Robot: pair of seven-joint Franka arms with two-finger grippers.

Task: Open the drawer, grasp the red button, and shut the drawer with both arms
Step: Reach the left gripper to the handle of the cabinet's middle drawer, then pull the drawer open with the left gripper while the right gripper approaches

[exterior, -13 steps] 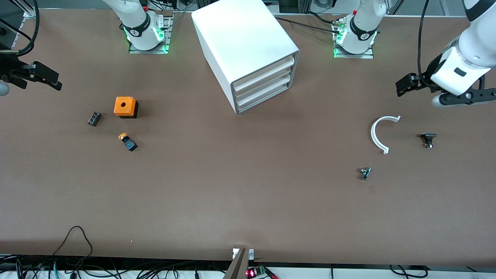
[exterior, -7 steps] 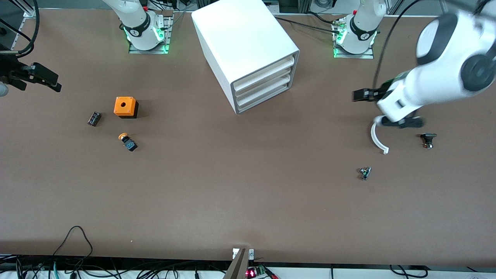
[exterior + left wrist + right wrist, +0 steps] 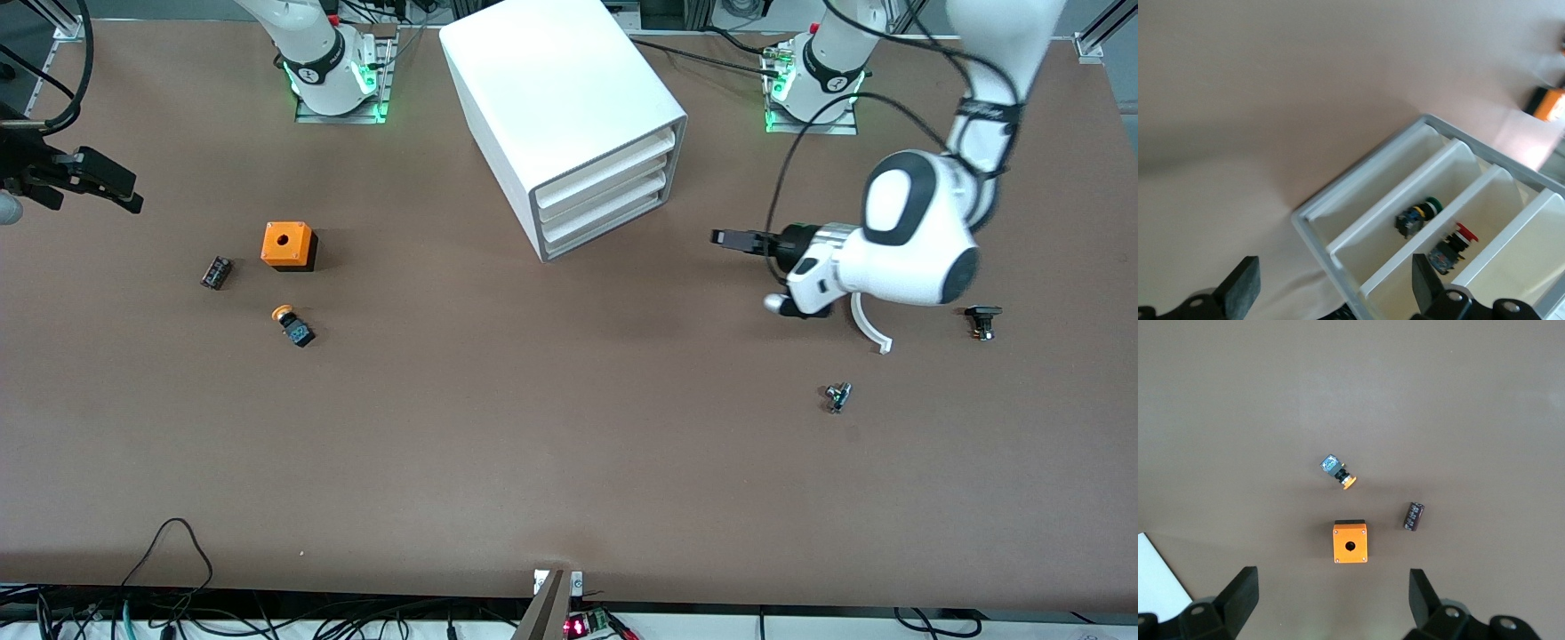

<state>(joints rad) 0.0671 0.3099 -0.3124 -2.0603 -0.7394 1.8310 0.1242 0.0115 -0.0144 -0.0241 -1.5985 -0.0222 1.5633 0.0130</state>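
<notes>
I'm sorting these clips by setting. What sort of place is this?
Most likely a robotics lab bench: two white arms bolted to a brown table, cables trailing along its edge, and small electrical parts laid out around a white drawer cabinet, such as an orange box.

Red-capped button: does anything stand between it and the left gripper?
No. The red-capped black button lies in an open-fronted white drawer of the white cabinet, under the shelf above. The open left gripper hovers in front of that cabinet.

White drawer unit (image 3: 569,116), orange box (image 3: 288,245), brown table (image 3: 533,427)
</notes>
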